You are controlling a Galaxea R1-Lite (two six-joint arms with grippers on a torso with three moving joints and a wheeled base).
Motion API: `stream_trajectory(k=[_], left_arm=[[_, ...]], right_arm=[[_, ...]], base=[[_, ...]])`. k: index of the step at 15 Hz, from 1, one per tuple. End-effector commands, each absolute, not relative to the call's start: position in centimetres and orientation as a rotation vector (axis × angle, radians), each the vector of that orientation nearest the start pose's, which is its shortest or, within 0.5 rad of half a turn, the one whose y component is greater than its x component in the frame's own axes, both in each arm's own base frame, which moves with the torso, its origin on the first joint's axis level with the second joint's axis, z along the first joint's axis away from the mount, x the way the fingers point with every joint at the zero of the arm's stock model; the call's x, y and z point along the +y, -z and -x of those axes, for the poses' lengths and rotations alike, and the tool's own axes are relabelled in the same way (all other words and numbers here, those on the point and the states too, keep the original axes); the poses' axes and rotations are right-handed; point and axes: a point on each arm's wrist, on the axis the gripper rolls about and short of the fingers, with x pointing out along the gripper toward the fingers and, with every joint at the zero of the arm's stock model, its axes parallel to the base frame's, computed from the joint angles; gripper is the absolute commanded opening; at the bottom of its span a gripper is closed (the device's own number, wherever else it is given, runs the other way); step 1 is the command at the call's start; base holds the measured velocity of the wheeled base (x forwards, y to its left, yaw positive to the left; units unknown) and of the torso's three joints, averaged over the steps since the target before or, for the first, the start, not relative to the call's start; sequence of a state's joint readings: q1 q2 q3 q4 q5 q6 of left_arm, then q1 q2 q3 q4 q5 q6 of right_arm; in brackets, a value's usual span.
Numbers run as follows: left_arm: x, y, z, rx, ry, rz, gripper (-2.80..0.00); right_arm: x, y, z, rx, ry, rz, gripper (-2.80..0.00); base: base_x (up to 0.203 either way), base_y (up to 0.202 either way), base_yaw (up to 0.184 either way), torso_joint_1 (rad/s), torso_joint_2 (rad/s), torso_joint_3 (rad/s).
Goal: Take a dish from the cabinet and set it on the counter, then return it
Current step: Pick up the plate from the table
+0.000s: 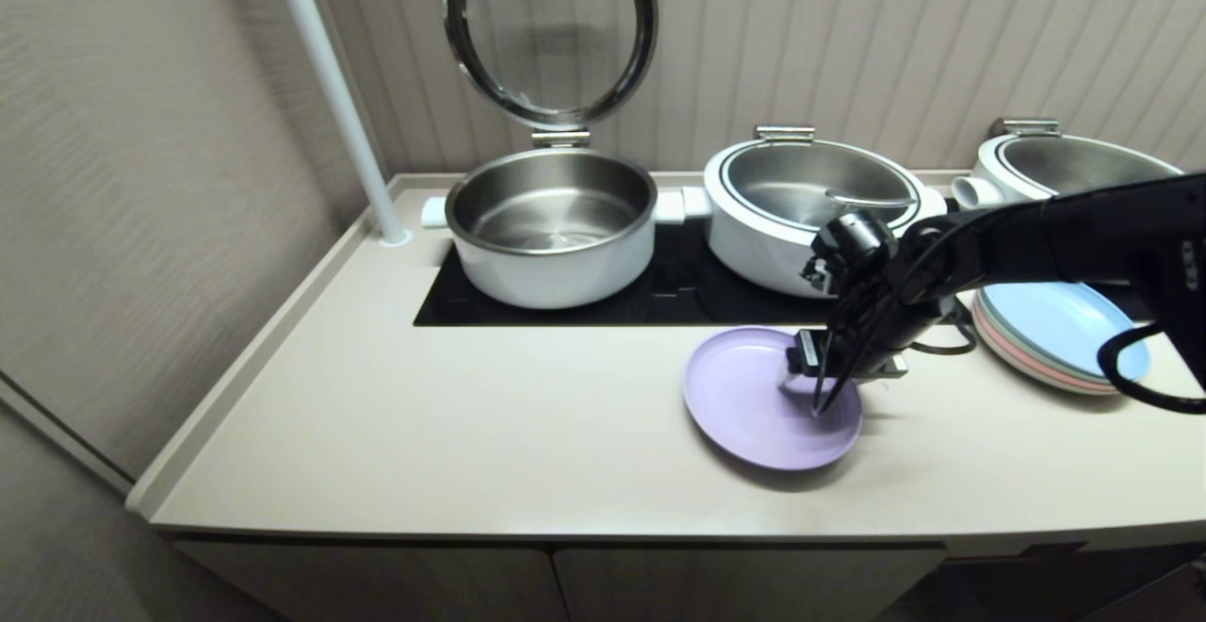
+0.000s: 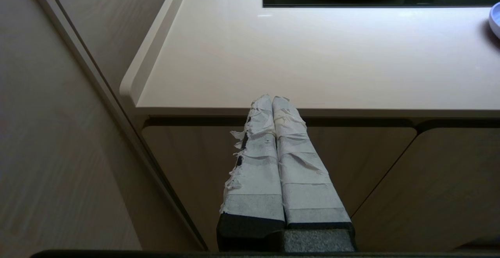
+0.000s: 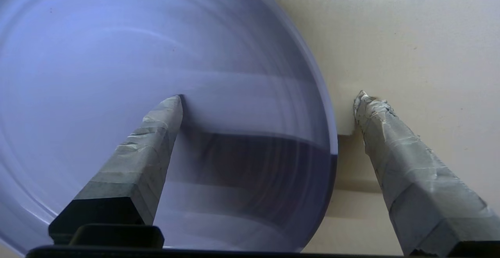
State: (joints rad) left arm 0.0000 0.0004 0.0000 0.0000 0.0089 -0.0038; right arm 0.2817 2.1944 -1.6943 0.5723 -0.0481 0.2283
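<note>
Below me the cream counter runs from its rounded front edge back to a ribbed beige wall, with the closed doors of the cabinet under that edge. My left gripper hangs low in front of those doors, well back from the counter's lip, its taped jaws pressed together with nothing between them.

Nearest on the counter lies the dish, pale lavender and flat on the surface, right of centre and a little in from the front edge. My right gripper points down at its right rim, jaws spread wide and straddling that rim: one taped finger is over the inside of the dish, the other finger is outside it over bare counter. I grip nothing; whether the fingertips touch the dish or the counter I cannot tell.

Just beyond my right arm, to the right, sits a stack of plates, blue on top with green and pink below. Farther back, the black cooktop panel carries a white pot with its glass lid standing upright, then a second white pot beside it and a third pot at the far right. A white pole rises from the back-left corner.
</note>
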Motion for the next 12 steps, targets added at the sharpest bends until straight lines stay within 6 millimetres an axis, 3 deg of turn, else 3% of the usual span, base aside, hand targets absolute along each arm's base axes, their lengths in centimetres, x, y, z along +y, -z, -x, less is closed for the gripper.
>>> stream_trajectory(k=[1,12], left_arm=[[0.02,-7.55,2.28,0.0,-0.009,0.005,-2.8],[0.02,-7.55,2.28,0.0,-0.009,0.005,-2.8]], right_arm=[[11.37,-13.27,-39.82,1.087,-0.084,-0.028,0.0],[11.37,-13.64,-39.83,1.077,-0.086,-0.031,0.0]], base=[[0.0,0.0,0.0,0.0,0.0,0.0],[0.0,0.0,0.0,0.0,0.0,0.0]])
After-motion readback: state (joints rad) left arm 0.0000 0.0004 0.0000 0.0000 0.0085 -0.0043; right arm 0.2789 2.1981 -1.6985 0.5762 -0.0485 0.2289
